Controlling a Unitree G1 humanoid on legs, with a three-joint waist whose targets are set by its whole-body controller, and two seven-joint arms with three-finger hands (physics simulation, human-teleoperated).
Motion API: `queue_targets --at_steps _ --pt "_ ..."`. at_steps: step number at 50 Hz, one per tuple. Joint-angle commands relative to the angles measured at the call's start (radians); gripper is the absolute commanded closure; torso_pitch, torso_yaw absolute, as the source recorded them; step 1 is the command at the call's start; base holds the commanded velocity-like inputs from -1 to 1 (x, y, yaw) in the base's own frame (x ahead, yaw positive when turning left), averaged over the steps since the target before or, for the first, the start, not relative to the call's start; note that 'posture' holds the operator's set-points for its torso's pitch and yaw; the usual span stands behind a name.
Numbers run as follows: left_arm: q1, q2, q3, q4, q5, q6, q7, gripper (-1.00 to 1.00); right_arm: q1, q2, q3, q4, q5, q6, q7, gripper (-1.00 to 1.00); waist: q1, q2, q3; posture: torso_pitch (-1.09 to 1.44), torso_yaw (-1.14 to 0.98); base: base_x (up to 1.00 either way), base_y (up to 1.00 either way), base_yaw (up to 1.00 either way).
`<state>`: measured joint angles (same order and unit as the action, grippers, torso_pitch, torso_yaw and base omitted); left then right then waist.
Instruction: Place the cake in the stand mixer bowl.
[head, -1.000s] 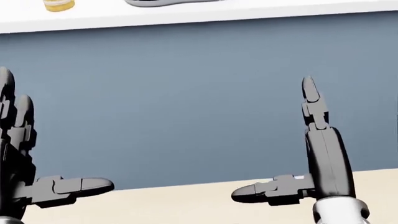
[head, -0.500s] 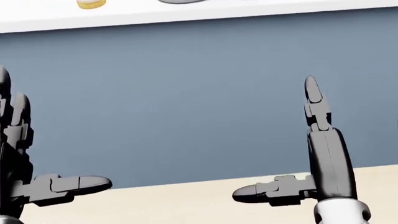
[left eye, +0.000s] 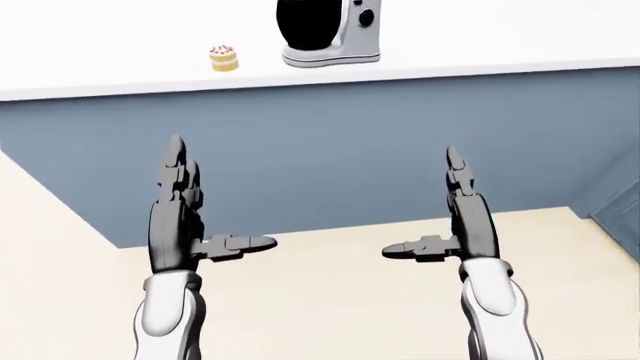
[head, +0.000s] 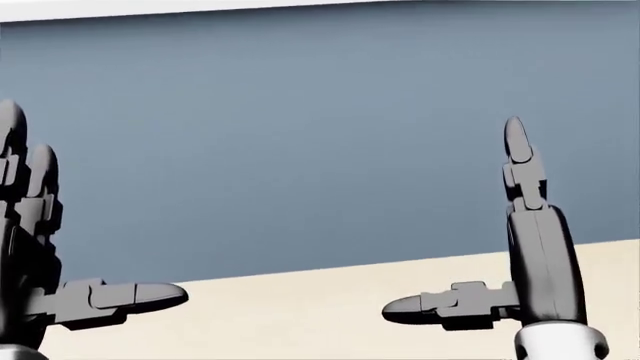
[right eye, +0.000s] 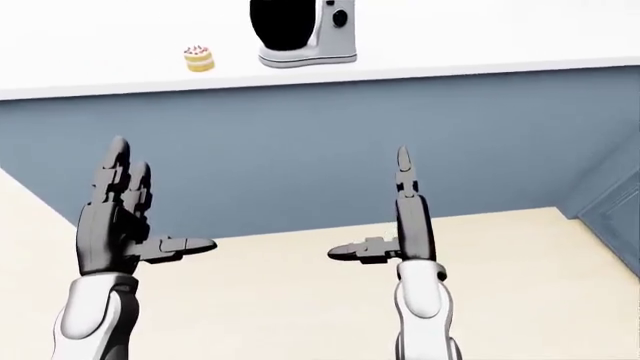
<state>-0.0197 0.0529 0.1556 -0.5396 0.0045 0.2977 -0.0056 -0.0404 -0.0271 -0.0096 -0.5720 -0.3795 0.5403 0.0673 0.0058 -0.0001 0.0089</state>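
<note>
Facing the blue-grey cabinet front (left eye: 330, 142) from my station; it fills the middle of all three views, with the pale floor (left eye: 330, 300) below it. Along the top of both eye views runs the white counter (left eye: 120, 45). On it, at top centre of the left-eye view, I log the stand mixer (left eye: 330, 34), white-bodied, its dark bowl (left eye: 308, 22) on the mixer's left side. I read the mixer top as cut off by the frame edge.

Left hand (left eye: 185, 217): raised above the floor, spread wide, two fingers pointing up the view, thumb out sideways toward centre. Nothing in its grasp.

Right hand (left eye: 455, 225): same pose mirrored, fingers up, thumb toward centre, holding nothing. Hands well apart from each other and below the counter edge.

Cake (left eye: 223, 58): small, yellow, red-and-white topping, sitting on the counter just left of the mixer base, apart from it, far from both hands. Head view shows only a thin strip of counter edge, cabinet, floor and hands.
</note>
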Motion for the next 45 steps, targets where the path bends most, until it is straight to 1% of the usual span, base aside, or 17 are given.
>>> queue_targets --at_steps 1,5,7,11,13,14,19,23,26,27,29,35,38,39,40,41,45 --pt "-0.015 0.005 0.004 -0.036 0.001 -0.029 0.002 -1.00 -0.017 -0.002 -0.001 -0.039 -0.005 -0.030 -0.005 -1.00 0.000 0.000 -0.016 0.00 0.00 0.01 0.00 0.00" --pt "-0.016 0.005 0.005 -0.037 0.001 -0.029 0.002 -1.00 -0.018 -0.003 0.000 -0.037 -0.007 -0.033 -0.005 -1.00 -0.003 0.003 -0.030 0.00 0.00 0.04 0.00 0.00" --pt "-0.016 0.005 0.005 -0.039 0.001 -0.028 0.002 -1.00 -0.019 -0.002 0.002 -0.037 -0.009 -0.033 -0.005 -1.00 -0.004 0.010 0.005 0.00 0.00 0.14 0.00 0.00" --pt "-0.017 0.006 0.007 -0.044 -0.001 -0.024 0.001 -1.00 -0.021 -0.002 0.001 -0.034 -0.011 -0.033 -0.005 -1.00 -0.004 0.036 0.025 0.00 0.00 0.18 0.00 0.00" --pt "-0.018 0.006 0.008 -0.042 -0.001 -0.024 0.001 -1.00 -0.022 -0.002 -0.001 -0.035 -0.012 -0.031 -0.004 -1.00 -0.005 0.049 0.027 0.00 0.00 0.17 0.00 0.00" --pt "-0.019 0.006 0.009 -0.043 -0.001 -0.023 0.002 -1.00 -0.022 -0.003 -0.002 -0.034 -0.011 -0.032 -0.004 -1.00 -0.003 0.033 0.021 0.00 0.00 0.18 0.00 0.00" --pt "-0.022 0.007 0.008 -0.040 -0.001 -0.023 0.002 -1.00 -0.026 -0.003 -0.002 -0.036 -0.015 -0.023 -0.002 -1.00 -0.004 0.039 0.014 0.00 0.00 0.18 0.00 0.00" --pt "-0.025 0.008 0.007 -0.041 0.001 -0.021 0.004 -1.00 -0.029 -0.003 -0.005 -0.035 -0.016 -0.017 -0.003 -1.00 0.002 0.003 0.021 0.00 0.00 0.18 0.00 0.00" --pt "-0.023 0.007 0.006 -0.041 0.001 -0.022 0.004 -1.00 -0.030 -0.003 -0.004 -0.033 -0.018 -0.010 -0.003 -1.00 0.000 -0.079 -0.001 0.00 0.00 0.18 0.00 0.00" --pt "-0.023 0.007 0.006 -0.039 0.002 -0.025 0.003 -1.00 -0.028 -0.003 -0.004 -0.032 -0.023 -0.001 -0.006 -1.00 -0.011 -0.031 0.014 0.00 0.00 0.17 0.00 0.00" --pt "-0.022 0.007 0.006 -0.038 0.002 -0.026 0.003 -1.00 -0.028 -0.003 -0.003 -0.036 -0.033 0.017 -0.007 -1.00 -0.008 -0.047 0.016 0.00 0.00 0.18 0.00 0.00" --pt "-0.021 0.007 0.008 -0.029 0.004 -0.036 0.005 -1.00 -0.030 -0.001 0.003 -0.039 -0.039 0.027 -0.008 -1.00 -0.009 0.008 0.029 0.00 0.00 0.16 0.00 0.00" --pt "-0.019 0.007 0.008 -0.027 0.005 -0.039 0.005 -1.00 -0.029 -0.001 0.003 -0.037 -0.039 0.022 -0.009 -1.00 -0.007 0.075 0.000 0.00 0.00 0.02 0.00 0.11" --pt "-0.018 0.007 0.008 -0.027 0.005 -0.041 0.005 -1.00 -0.029 -0.002 0.003 -0.035 -0.038 0.019 -0.009 -1.00 -0.008 0.081 -0.014 0.00 0.00 0.00 0.00 0.38" --pt "-0.018 0.007 0.008 -0.027 0.006 -0.041 0.005 -1.00 -0.029 -0.002 0.002 -0.032 -0.037 0.015 -0.009 -1.00 0.010 0.060 -0.001 0.00 0.00 0.00 0.00 0.47" --pt "-0.018 0.007 0.009 -0.029 0.006 -0.040 0.005 -1.00 -0.032 -0.003 0.004 -0.035 -0.040 0.017 -0.007 -1.00 0.006 0.070 -0.002 0.00 0.00 0.00 0.00 0.49" --pt "-0.018 0.006 0.008 -0.025 0.007 -0.045 0.006 -1.00 -0.030 -0.004 0.002 -0.033 -0.040 0.013 -0.004 -1.00 0.015 0.028 -0.001 0.00 0.00 0.00 0.00 0.50"
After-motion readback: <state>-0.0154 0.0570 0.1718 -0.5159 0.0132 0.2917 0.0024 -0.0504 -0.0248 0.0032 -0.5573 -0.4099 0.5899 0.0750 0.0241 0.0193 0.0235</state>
